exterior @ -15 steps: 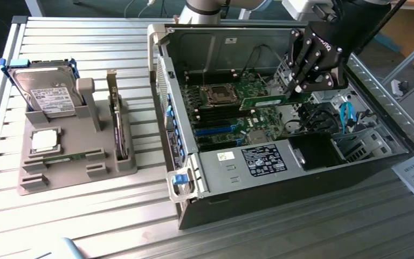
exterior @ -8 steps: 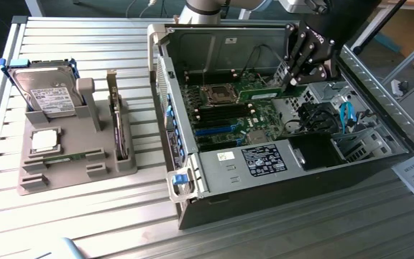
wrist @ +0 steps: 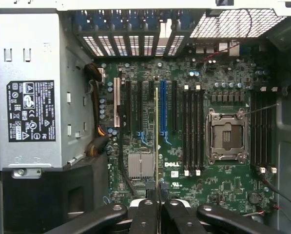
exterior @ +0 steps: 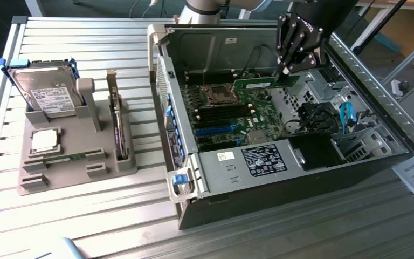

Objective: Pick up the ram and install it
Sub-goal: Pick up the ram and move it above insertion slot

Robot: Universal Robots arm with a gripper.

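Note:
The ram [exterior: 256, 83] is a thin green stick held level above the motherboard [exterior: 254, 116] inside the open computer case. My black gripper [exterior: 292, 74] is shut on one end of it, well above the board. In the wrist view the ram [wrist: 156, 141] appears edge-on as a thin line running out from my gripper [wrist: 157, 207], over the expansion slots and beside the black memory slots [wrist: 193, 131]. A second bank of memory slots [wrist: 264, 131] lies on the far side of the processor socket [wrist: 227, 136].
The case wall [exterior: 214, 43] and the power supply [exterior: 264, 159] bound the board. At the exterior view's left, a grey holder [exterior: 70, 162] on the slatted table carries a silver hard drive [exterior: 45, 94] and a square processor chip [exterior: 43, 140]. Blue cables [exterior: 347, 116] hang near the drive bays.

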